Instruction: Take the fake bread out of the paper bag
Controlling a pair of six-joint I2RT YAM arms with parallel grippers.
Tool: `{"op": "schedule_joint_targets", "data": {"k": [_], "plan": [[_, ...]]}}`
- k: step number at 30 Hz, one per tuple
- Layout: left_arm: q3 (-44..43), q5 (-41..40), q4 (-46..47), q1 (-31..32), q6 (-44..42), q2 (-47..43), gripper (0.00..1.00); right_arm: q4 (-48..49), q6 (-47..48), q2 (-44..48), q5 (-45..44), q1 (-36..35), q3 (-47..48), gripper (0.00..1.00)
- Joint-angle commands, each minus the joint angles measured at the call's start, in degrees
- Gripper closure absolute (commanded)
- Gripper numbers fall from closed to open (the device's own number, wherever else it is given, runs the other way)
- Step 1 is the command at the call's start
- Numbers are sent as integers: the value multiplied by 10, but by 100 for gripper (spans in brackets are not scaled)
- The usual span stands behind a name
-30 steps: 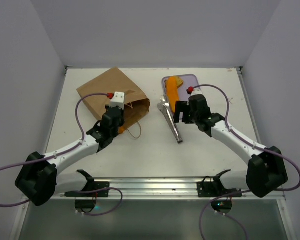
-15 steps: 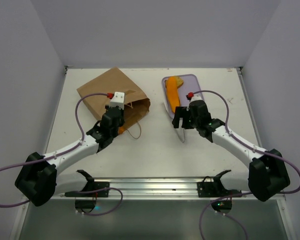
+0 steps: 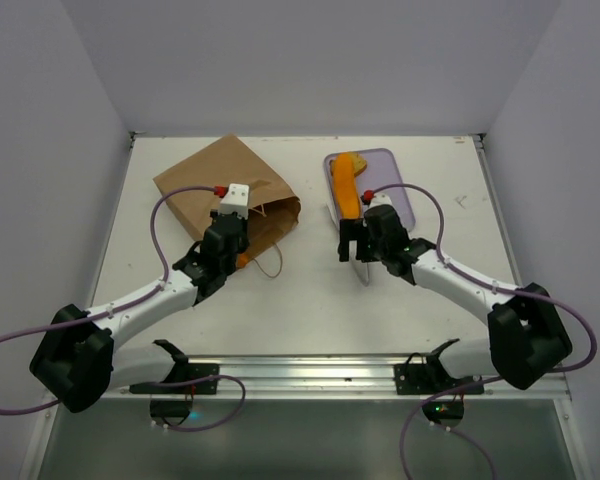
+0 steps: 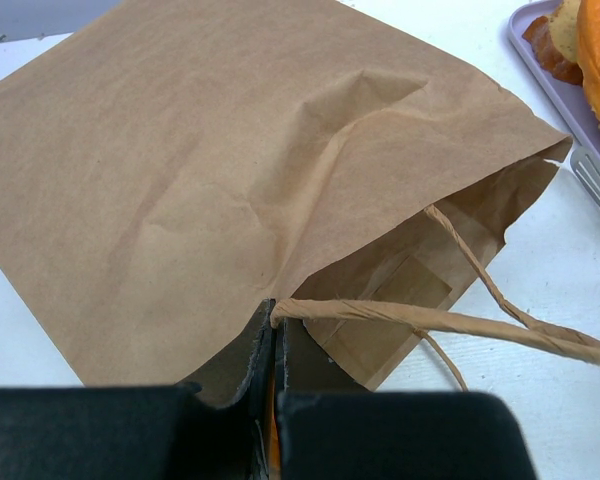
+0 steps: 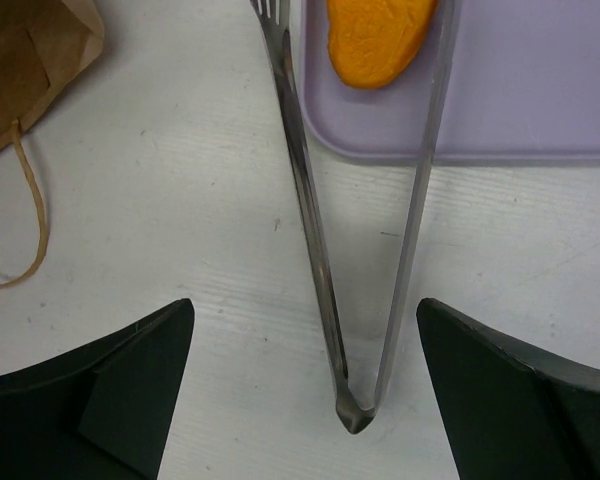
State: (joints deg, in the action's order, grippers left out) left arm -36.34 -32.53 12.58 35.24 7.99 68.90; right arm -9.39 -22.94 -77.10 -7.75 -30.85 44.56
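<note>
**Top view.** The paper bag [image 3: 220,190] lies flat on the far left of the table [image 3: 310,300], with its mouth turned toward the right. A lavender tray [image 3: 395,165] lies to the right, apart from the bag. A long orange bread piece [image 3: 347,188] rests on the tray's left side, with a smaller, paler piece [image 3: 358,160] at its far end. Metal tongs [image 3: 360,268] lie at the tray's near left edge, mostly covered by the right gripper [image 3: 354,243]. The right arm reaches forward and inward from its base. The left arm reaches forward to the bag's near edge, where the left gripper [image 3: 236,248] sits beside a small orange patch [image 3: 242,260].

**Left wrist view.** The fingers are pressed together at the bag's near edge. A thin orange sliver shows in the slit between them. Whether they pinch anything cannot be told. A string handle [image 4: 430,320] runs from the fingertips off to the right. The bag's mouth gapes slightly.

**Right wrist view.** The fingers are spread wide, pointing down on either side of the tongs' joined end. One tong arm lies on the table and the other crosses onto the tray beside the bread's near end.
</note>
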Motion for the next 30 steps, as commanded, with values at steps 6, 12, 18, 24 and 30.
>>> {"op": "schedule_joint_targets", "data": {"k": [6, 12, 18, 24, 30], "plan": [[-8, 0, 10, -4, 14, -11, 100, 11, 17, -43, -106, -40, 23, 1], [-7, 0, 11, -4, 14, -11, 100, 37, 17, -61, -132, -41, 17, 1], [-6, 5, 15, -4, 12, -9, 100, 74, 18, -81, -142, -42, 4, 1], [-7, 1, 14, -4, 12, -10, 100, 85, 21, -108, -140, -42, 10, 1], [-4, 0, 13, -4, 12, -19, 100, 88, 17, -128, -153, -42, 15, 2]]}}
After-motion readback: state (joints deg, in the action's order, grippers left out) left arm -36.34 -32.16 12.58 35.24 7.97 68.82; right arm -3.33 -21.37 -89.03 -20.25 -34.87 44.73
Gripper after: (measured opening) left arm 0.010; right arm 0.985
